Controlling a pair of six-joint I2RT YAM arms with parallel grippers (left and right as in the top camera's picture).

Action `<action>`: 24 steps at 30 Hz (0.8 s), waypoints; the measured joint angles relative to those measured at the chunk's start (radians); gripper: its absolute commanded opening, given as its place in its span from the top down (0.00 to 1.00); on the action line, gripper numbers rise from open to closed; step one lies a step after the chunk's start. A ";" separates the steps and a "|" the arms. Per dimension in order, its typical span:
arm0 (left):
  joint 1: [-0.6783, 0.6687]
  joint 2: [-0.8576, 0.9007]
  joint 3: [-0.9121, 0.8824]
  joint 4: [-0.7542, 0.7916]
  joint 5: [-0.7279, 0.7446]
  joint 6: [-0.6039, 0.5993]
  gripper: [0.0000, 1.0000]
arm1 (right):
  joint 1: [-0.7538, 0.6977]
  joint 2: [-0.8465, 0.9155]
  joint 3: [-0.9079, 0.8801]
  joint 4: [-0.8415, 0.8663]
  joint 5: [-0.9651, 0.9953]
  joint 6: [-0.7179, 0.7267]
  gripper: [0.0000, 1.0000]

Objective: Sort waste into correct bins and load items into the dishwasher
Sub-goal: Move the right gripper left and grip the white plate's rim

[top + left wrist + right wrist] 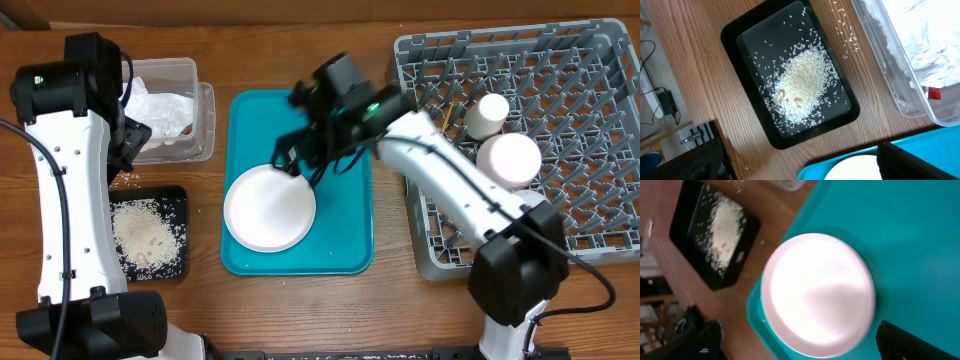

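Plate (268,207), round and plain white so it has no long axis, lies flat and face up on the near left corner of the teal tray (345,215) on the surface (300,320), while the right pincer (298,163) hangs over its far rim, jaws spread wide and grasping nothing, and the left pincer (800,162) is likewise released.

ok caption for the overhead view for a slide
Right gripper open above the white plate on the teal tray, dish rack alongside.
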 measured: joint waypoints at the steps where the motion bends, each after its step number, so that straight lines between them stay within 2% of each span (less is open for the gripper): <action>1: 0.000 0.000 0.000 0.000 0.000 0.000 0.00 | 0.023 0.000 -0.001 0.014 0.004 -0.001 0.00; 7: 0.000 0.000 0.000 0.000 0.000 0.000 0.00 | 0.088 0.000 -0.002 0.041 0.131 0.022 0.00; 14: 0.000 0.000 0.000 0.000 0.000 0.000 0.00 | 0.087 0.048 -0.027 0.065 0.319 0.251 0.00; 17: 0.000 0.000 0.000 0.000 0.000 0.000 0.00 | 0.087 0.114 -0.034 0.065 0.347 0.348 0.11; 24: 0.000 0.000 0.000 0.000 0.000 0.000 0.00 | 0.087 0.240 -0.052 0.022 0.375 0.525 0.47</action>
